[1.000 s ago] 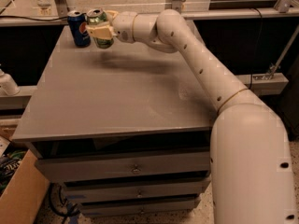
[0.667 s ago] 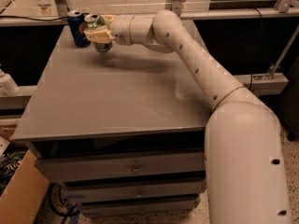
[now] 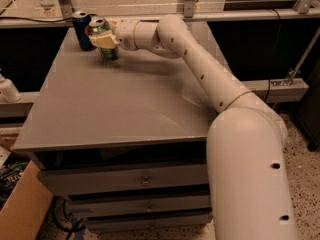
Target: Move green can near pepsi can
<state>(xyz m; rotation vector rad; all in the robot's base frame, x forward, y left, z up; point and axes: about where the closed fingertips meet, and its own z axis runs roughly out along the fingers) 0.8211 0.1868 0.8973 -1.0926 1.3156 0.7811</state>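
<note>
The green can (image 3: pixel 106 48) stands at the far left of the grey table (image 3: pixel 125 104), its silver top showing. My gripper (image 3: pixel 102 37) is shut on the green can, its cream fingers wrapped around the can's upper body. The arm reaches in from the lower right across the table. The pepsi can (image 3: pixel 81 30), dark blue with a silver top, stands upright just left of and behind the green can, close to it. I cannot tell whether the green can rests on the table or hangs just above it.
A metal rail (image 3: pixel 200 15) runs along the table's far edge. Drawers (image 3: pixel 145 181) sit under the tabletop. A cardboard box (image 3: pixel 20 209) stands on the floor at lower left. A white object (image 3: pixel 7 89) sits left of the table.
The gripper with the green can has moved slightly left, closer to the pepsi can. The pepsi can has not moved.
</note>
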